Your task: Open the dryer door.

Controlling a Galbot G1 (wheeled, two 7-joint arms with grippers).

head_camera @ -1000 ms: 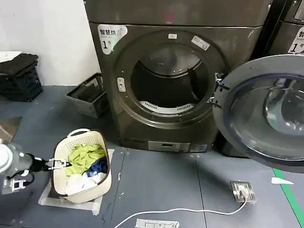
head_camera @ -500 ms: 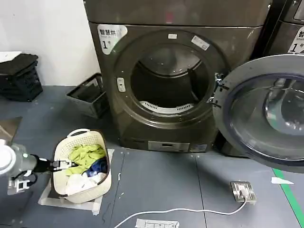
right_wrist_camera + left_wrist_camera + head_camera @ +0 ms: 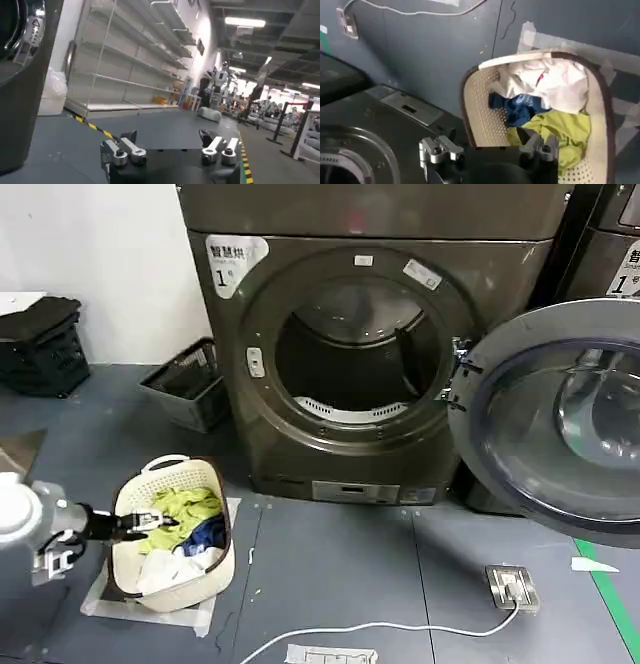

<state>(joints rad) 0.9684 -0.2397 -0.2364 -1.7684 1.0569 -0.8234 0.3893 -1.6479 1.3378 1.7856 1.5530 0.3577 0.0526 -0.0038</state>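
Note:
The dryer (image 3: 300,454), dark bronze-grey with a white "1" sticker, stands ahead with its drum mouth bare. The dryer door (image 3: 560,419), a chrome ring around dark glass, hangs swung wide to the right on its hinge. My left gripper (image 3: 150,521) hovers open over a cream laundry basket (image 3: 222,569), low at the left, far from the door. In the left wrist view that gripper (image 3: 488,137) has its fingers spread above yellow-green, blue and white clothes, holding nothing. My right gripper (image 3: 168,136) is open and empty, facing a hall with shelves.
A black wire basket (image 3: 190,384) and a black crate (image 3: 40,344) sit left of the dryer. A floor socket (image 3: 512,586) with a white cable lies in front. A neighbouring machine (image 3: 610,244) stands behind the open door.
My left gripper has slid to the right, from the basket's rim to over the clothes. The door and dryer have not moved.

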